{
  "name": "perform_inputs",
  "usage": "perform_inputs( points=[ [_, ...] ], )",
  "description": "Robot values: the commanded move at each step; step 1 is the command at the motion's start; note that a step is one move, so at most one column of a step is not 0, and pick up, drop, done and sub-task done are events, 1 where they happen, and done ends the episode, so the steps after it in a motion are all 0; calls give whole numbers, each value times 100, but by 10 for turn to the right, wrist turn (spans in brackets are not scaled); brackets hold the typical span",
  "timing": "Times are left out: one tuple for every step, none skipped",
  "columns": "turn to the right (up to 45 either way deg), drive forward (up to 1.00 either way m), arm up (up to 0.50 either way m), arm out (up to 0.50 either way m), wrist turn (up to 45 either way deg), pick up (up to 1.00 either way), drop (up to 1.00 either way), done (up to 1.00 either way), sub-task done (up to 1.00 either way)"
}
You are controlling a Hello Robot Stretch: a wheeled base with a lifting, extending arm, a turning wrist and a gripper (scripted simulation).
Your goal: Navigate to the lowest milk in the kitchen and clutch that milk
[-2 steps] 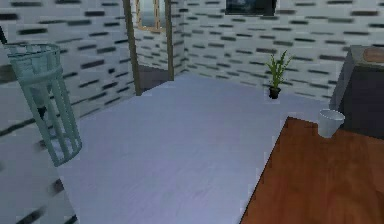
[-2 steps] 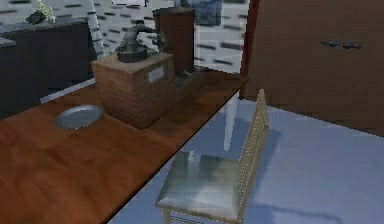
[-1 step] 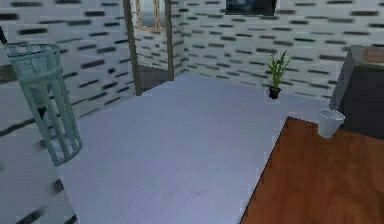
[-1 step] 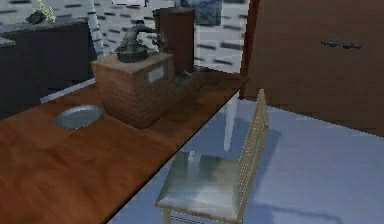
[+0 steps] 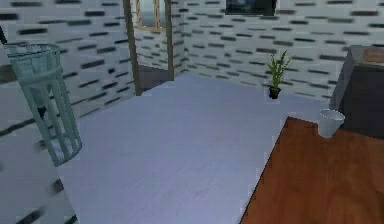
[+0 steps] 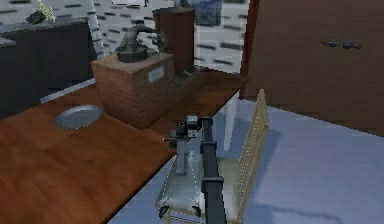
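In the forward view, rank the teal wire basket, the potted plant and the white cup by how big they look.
1. teal wire basket: by far the largest, though it is also nearest the camera.
2. potted plant: mid-sized, farther off by the wall.
3. white cup: smallest.

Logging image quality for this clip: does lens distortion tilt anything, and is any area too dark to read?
Forward view: the teal wire basket leans near the left edge, a lens effect only; lighting is even. Arm side view: the dark cabinet at upper left is dim, and the gripper is a small dark shape.
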Motion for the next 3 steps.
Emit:
perform_inputs(
  points=[
    [0, 0, 0, 0, 450, 0, 0, 0, 0],
    [0, 0, 0, 0, 450, 0, 0, 0, 0],
    [0, 0, 0, 0, 450, 0, 0, 0, 0]
  ],
)
